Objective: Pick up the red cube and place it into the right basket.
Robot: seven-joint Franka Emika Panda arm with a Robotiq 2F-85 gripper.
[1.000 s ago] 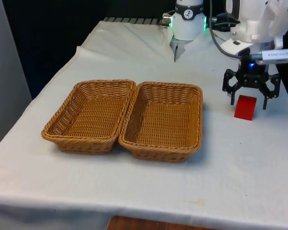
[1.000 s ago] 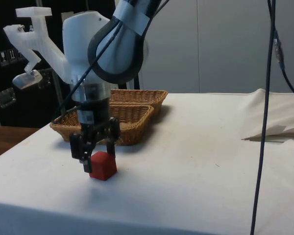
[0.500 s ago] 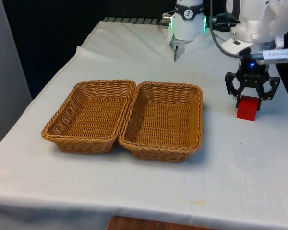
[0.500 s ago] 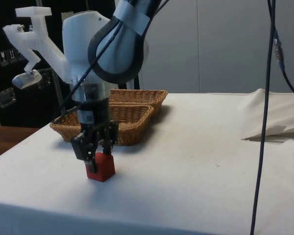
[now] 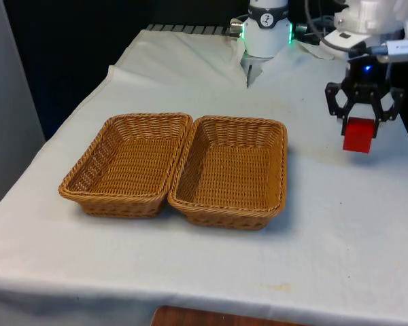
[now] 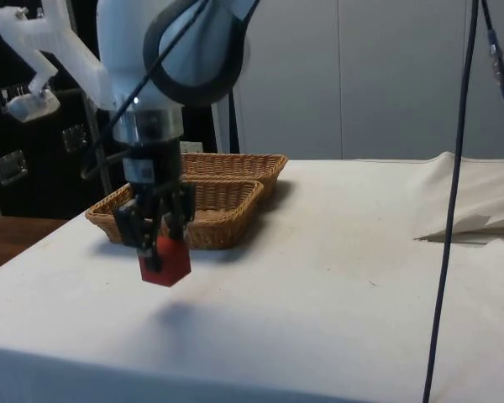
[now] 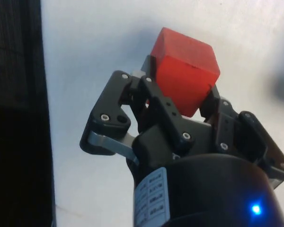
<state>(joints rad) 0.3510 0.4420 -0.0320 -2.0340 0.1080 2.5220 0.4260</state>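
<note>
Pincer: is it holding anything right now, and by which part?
Yes. The pincer is shut on the red cube, its fingers on two opposite side faces near the top, with the cube clear of the table.

I find no text I can read anywhere. A small white label (image 7: 150, 201) sits on the gripper (image 7: 180, 101) body in the wrist view; its printed lines are too small for me to make out. I see no print, number or sign on the table (image 5: 190, 81).
</note>
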